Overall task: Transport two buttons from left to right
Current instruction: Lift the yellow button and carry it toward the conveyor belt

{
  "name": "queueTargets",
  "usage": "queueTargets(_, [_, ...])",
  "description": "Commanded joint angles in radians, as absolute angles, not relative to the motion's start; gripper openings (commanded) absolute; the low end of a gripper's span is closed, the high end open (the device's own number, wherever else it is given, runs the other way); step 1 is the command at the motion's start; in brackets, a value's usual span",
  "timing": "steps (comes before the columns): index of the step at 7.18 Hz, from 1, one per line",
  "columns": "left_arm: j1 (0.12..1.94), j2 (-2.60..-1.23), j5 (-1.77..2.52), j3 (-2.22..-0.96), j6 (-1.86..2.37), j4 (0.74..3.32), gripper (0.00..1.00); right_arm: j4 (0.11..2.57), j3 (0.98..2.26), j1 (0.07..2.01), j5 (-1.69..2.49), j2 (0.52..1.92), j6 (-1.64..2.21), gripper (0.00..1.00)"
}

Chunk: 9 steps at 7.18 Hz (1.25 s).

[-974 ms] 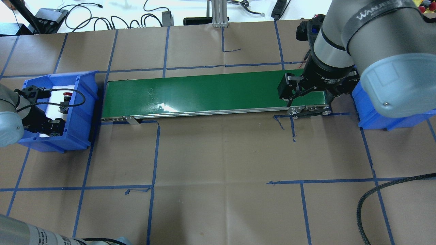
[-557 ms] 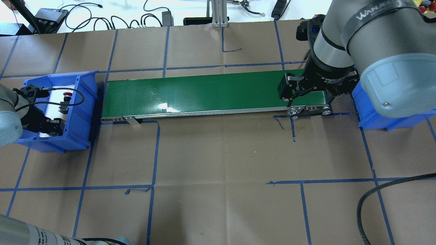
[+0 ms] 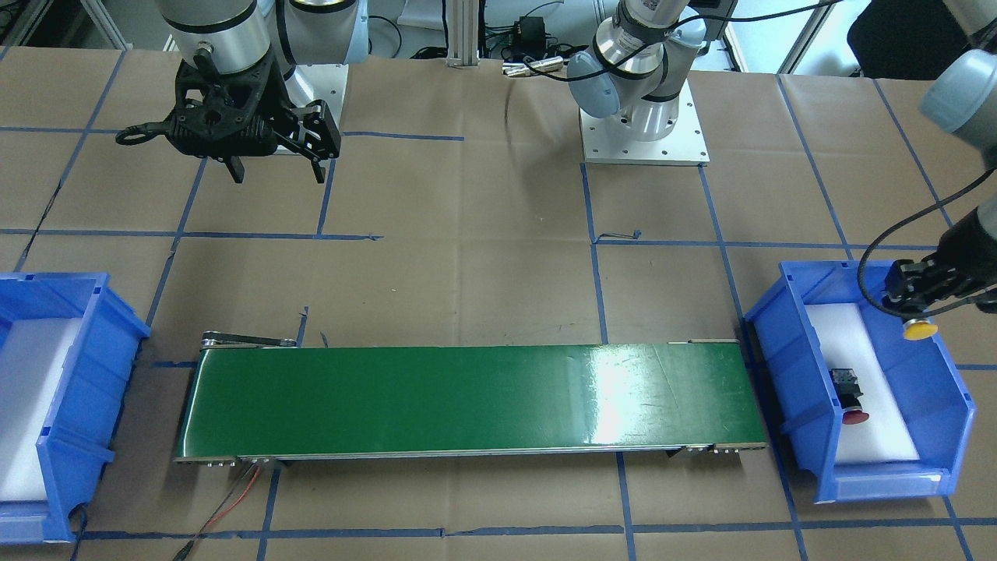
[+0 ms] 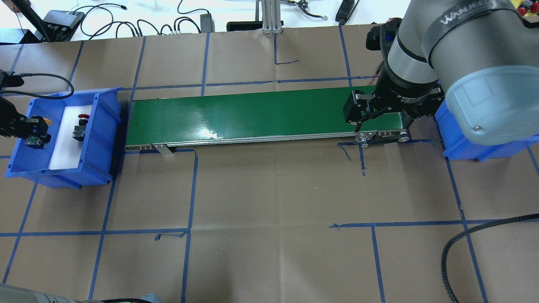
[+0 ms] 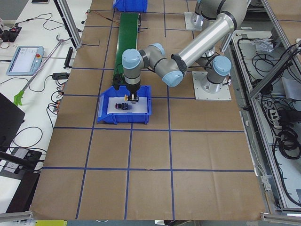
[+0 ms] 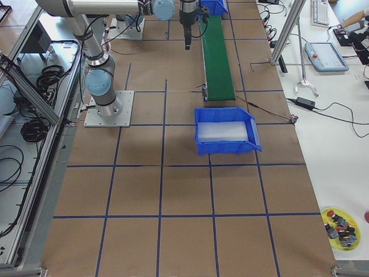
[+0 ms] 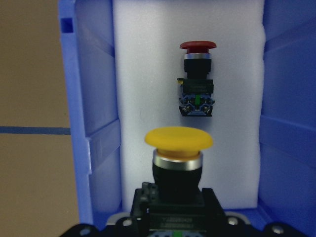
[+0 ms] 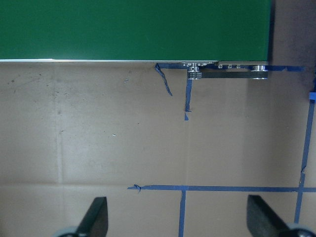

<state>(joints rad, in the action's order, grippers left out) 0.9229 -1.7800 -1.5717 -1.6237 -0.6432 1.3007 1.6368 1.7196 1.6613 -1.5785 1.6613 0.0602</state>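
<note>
left claw (image 3: 910, 302) grips the yellow button (image 7: 178, 139) above its bin (image 4: 103, 139) (red button (image 7: 197, 74) lies inside); next, likely onto the belt (image 4: 252, 113). right claw (image 3: 278, 173) wide open, empty.

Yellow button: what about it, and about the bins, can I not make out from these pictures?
- Left wrist view: the yellow button has its lower body cut off by the bottom edge.
- Overhead view: the left end effector covers most of the yellow button.
- Overhead view: the right arm hides most of the right bin.

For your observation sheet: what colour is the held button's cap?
The button has a yellow cap, clearest in the left wrist view.
</note>
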Motion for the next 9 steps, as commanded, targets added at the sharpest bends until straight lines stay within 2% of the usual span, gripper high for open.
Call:
queueTargets(1, [0.928, -1.793, -1.568, -1.449, -0.641, 1.495, 0.0, 1.637, 1.72, 1.661, -1.578, 1.661, 0.06, 1.0])
queueTargets(5, [1.188, -1.848, -1.565, -1.355, -0.412, 1.506, 0.0, 1.637, 1.72, 1.661, -1.578, 1.661, 0.06, 1.0])
queueTargets(7, [1.346, -1.894, -1.575, -1.35, -0.266, 1.488, 0.0, 1.637, 1.72, 1.661, -1.578, 1.661, 0.06, 1.0])
queueTargets(9, [1.39, -1.925, -1.569, -1.396, -0.163, 1.48, 0.0, 1.637, 1.72, 1.661, -1.578, 1.661, 0.06, 1.0])
